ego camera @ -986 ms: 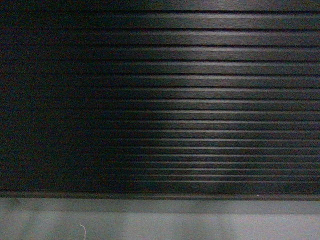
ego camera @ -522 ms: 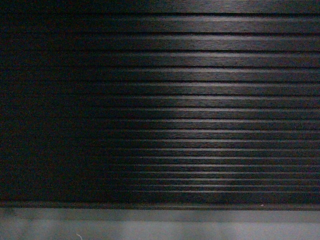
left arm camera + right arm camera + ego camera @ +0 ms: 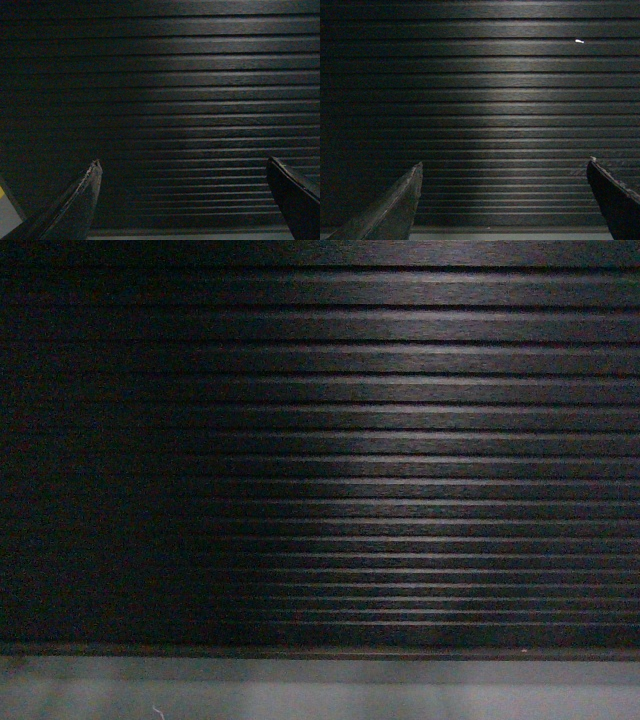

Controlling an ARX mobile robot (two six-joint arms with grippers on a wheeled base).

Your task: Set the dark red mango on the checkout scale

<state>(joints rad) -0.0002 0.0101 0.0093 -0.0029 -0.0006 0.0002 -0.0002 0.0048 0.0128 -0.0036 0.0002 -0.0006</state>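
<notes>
Head view: only the checkout (image 3: 400,440) ribbed front and grey base strip (image 3: 320,690). Wrist views add the left gripper (image 3: 182,165) and right gripper (image 3: 502,167), both spread wide, empty. Mango, scale unseen.

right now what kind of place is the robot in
Probably right up against a shop counter: a dark, horizontally ribbed front panel fills every view, with a grey base strip below it. Both open pincers face it; no fruit or scale shows.
</notes>
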